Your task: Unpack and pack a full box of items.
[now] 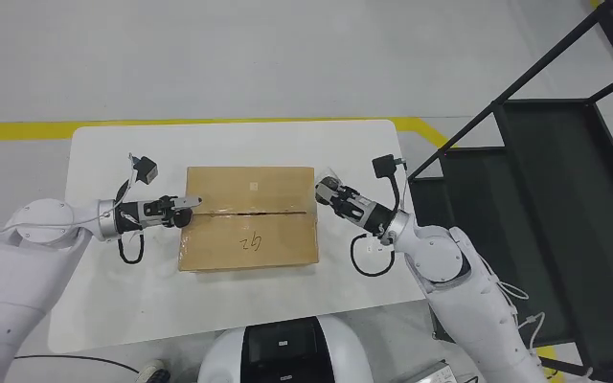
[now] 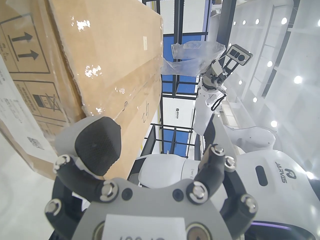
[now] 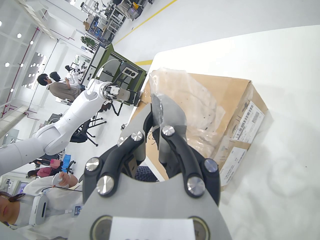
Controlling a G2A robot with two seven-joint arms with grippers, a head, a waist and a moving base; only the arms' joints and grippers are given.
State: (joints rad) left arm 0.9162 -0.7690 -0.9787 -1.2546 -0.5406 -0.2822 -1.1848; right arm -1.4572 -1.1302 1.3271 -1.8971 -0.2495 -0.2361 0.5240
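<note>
The closed cardboard box (image 1: 251, 217) lies in the middle of the desk (image 1: 105, 297), long edges running side to side, with bare desk open all round it. My left tool (image 1: 188, 205) is spread open just beside the box's left end edge. At the right end edge, my right tool (image 1: 324, 191) pinches a crumpled clear film (image 3: 180, 93).
</note>
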